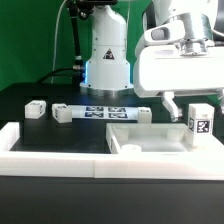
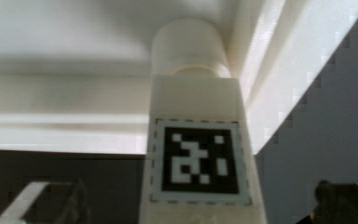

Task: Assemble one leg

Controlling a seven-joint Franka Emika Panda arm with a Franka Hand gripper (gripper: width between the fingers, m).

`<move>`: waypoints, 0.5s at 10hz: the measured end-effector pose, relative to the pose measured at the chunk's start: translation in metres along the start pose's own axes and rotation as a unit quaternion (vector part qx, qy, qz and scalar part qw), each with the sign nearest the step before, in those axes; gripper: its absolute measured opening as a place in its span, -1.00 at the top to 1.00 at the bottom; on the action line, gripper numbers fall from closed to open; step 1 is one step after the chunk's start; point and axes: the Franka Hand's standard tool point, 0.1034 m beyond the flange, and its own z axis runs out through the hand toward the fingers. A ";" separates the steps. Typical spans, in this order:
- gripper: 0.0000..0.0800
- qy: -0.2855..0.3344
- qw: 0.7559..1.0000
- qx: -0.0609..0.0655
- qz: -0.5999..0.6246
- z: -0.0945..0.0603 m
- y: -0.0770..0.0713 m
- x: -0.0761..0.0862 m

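**Exterior view**

- The leg [image 1: 200, 122] stands upright at the exterior view's right, with its tag facing the camera. Its lower end sits at the right corner of the flat white panel [image 1: 150, 140], which is judged to be the mounting point.
- The gripper [image 1: 185, 108] hangs directly above this corner. One finger [image 1: 168, 104] shows on the exterior view's left of the leg, with a gap between them. The other finger is partly visible at the picture's right edge.
- A long white bar [image 1: 100, 112] with printed tags and three small blocks [image 1: 35, 108] lie on the black table [image 1: 30, 128], well apart from the work area, so the arm has free access.
- A raised white border [image 1: 50, 150] runs across the table, in from its front edge, probably to keep loose parts from sliding off.

**Wrist view**

- The camera looks along the leg [image 2: 197, 150]. Its rounded peg end points away, toward the white panel [image 2: 69, 100] beyond.
- The gripper [image 2: 190, 205] straddles the leg with its jaws spread. Neither visible finger [image 2: 34, 202] touches the leg, so the leg is released rather than grasped.
- The leg stays upright without support, which suggests the peg is already seated in the panel. How firmly it is seated cannot be told.
- The straddling position suits a fresh grasp for further turning.
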 end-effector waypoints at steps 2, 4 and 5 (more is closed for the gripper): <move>-0.62 0.000 1.000 0.000 0.000 0.000 0.000 0.000; -0.62 -0.013 1.000 0.002 0.002 -0.005 0.002 0.005; -0.62 -0.029 1.000 0.007 0.002 -0.008 0.001 0.009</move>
